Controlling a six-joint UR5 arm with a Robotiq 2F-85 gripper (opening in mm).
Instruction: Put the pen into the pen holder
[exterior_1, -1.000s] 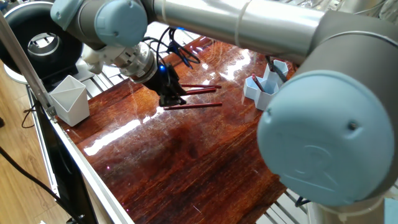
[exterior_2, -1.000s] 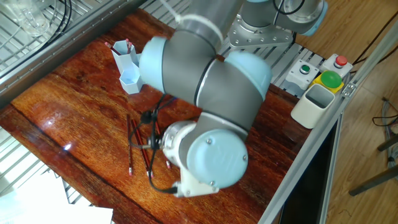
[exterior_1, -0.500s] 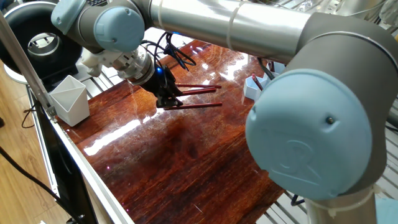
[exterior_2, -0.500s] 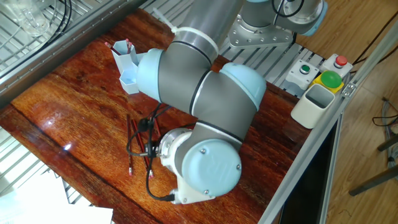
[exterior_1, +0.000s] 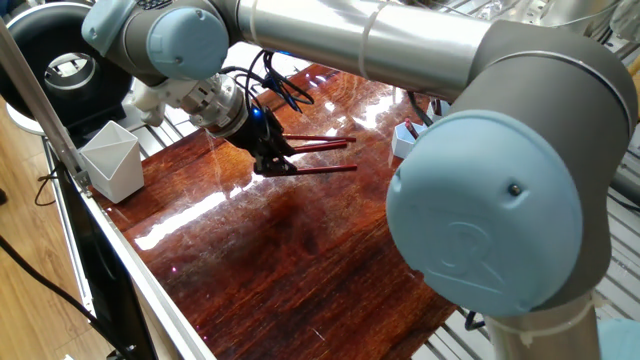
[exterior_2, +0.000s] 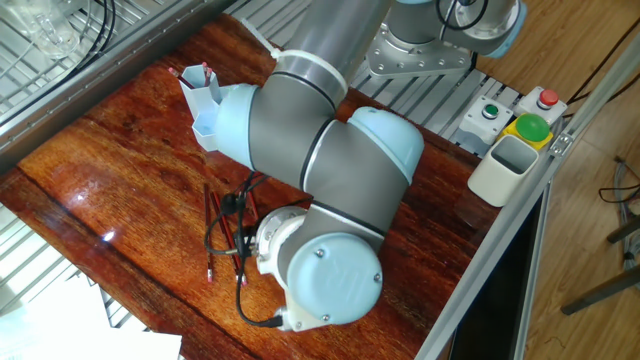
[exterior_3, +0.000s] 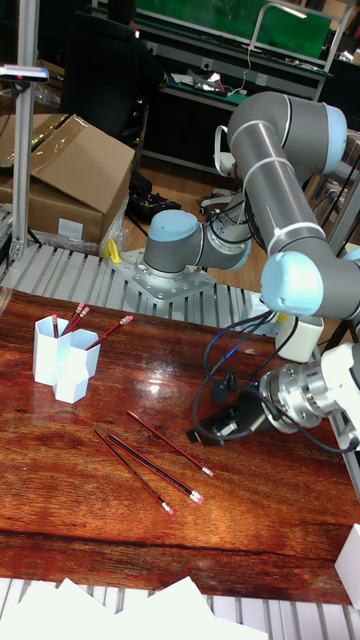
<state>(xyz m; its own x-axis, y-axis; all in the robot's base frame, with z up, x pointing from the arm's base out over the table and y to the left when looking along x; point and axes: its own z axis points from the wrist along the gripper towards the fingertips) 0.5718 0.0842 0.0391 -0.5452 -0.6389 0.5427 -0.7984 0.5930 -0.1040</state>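
Stock as seen from three sides.

1. Arm. Grey tubes, pale blue joint caps. It fills much of both fixed views; we cannot see the tabletop behind it there.
2. Table. Glossy red-brown wood with strong glare. Its near edge shows in the tall view.
3. Cardboard box. It sits behind the table and is partly cropped at the left.
4. Cup. Pale and angular, it stands off the wood at a corner of the frame. In the tall view only a sliver shows at the lower right.
5. Holder. It stands near the tabletop's left edge, toward the back, with red pens already standing in it. In both fixed views the arm covers part of it; in one, only a small blue piece shows.
6. Gripper. Black, with cables looped round it, low over the middle of the tabletop. We cannot tell whether the claw is released or clenched, because the fingertips are too dark. The wrist mostly hides it in the other fixed view.
7. Pens. Three lie flat, mid-tabletop, between holder and gripper. Whether the gripper touches one, we cannot tell.
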